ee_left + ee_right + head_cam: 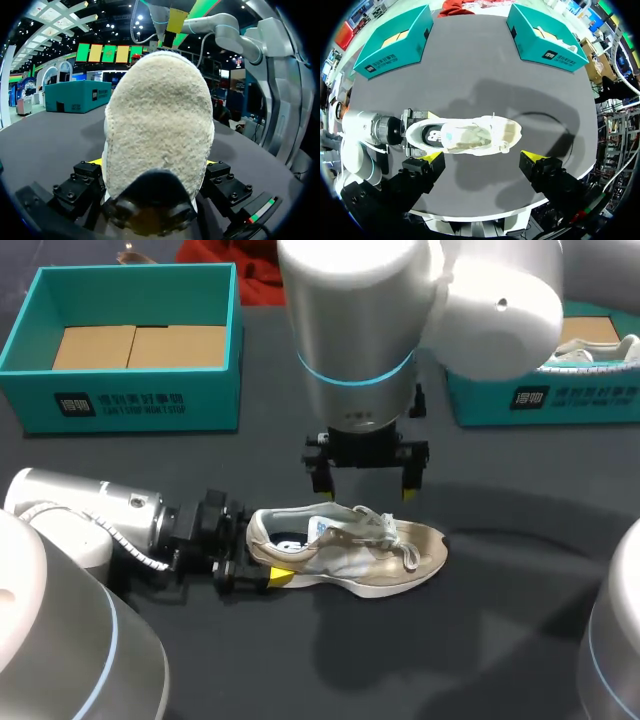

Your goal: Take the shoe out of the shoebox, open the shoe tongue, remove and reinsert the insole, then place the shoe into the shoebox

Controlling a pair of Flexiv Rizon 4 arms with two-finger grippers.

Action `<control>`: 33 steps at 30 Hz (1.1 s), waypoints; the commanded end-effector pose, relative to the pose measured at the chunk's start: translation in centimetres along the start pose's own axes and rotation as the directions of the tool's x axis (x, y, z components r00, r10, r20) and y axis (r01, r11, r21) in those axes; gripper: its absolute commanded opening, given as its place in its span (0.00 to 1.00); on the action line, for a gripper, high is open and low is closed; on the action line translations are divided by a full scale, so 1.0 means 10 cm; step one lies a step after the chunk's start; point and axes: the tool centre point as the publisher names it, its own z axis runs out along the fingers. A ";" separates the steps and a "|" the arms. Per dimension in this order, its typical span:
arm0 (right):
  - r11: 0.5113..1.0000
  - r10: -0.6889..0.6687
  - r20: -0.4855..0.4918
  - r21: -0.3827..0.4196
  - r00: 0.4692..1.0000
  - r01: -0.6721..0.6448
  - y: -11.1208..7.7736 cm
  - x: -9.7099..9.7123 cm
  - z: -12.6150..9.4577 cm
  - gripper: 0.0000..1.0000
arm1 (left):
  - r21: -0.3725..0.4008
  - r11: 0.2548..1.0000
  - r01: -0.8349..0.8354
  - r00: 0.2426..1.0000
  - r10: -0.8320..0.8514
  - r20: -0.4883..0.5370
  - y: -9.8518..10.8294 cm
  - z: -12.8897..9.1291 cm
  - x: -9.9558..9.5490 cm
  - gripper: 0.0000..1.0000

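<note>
Shoe (350,550) lies 9-to-3, heel at 9 pinched in my left gripper (262,558); right gripper (366,481) hangs spread wide above, at its 12.

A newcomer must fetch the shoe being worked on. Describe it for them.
On the dark table, nearer the robot than the two teal boxes, lies a beige shoe. Unlike the other shoe, in the right box, its heel is clamped in the left claw.

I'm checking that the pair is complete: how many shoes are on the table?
2. One shoe lies mid-table, its heel in the left hand; a second shoe sits in the far-right box, partly hidden by the right arm.
</note>
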 end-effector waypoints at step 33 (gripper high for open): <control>0.892 0.440 0.514 -0.157 0.736 -0.423 -0.19 0.88 0.69 1.00 | -0.001 1.000 0.000 1.000 0.000 0.001 0.05 -0.02 0.02 0.00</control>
